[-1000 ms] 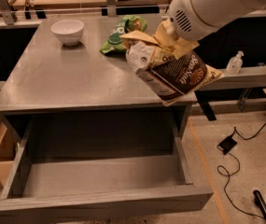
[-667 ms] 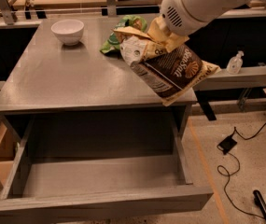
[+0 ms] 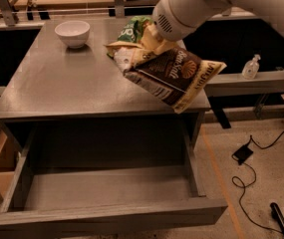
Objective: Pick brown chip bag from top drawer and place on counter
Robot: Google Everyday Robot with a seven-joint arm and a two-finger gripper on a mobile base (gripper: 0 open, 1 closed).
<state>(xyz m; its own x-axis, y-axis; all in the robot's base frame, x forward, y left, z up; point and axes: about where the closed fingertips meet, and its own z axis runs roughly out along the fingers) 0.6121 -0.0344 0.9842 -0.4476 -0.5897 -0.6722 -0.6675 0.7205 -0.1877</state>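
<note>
Brown chip bag [image 3: 174, 76]: tilted, "Sea Salt" face up, held over the counter [image 3: 67, 78] at its right edge, lower corner overhanging that edge. Gripper [image 3: 149, 46]: above the counter, in from the right edge, fingers clamped on the bag's crumpled top. Top drawer [image 3: 106, 188]: pulled out below the front edge. Green chip bag [image 3: 131, 30]: near the rear edge, behind the gripper. White bowl [image 3: 72, 32]: rear left corner.

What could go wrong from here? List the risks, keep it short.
1. The pincer, over the counter, holds the brown chip bag by one end. The other end overhangs the right edge, so if released here it may slip to the floor.
2. The green chip bag lies right by the pincer and could get shoved.
</note>
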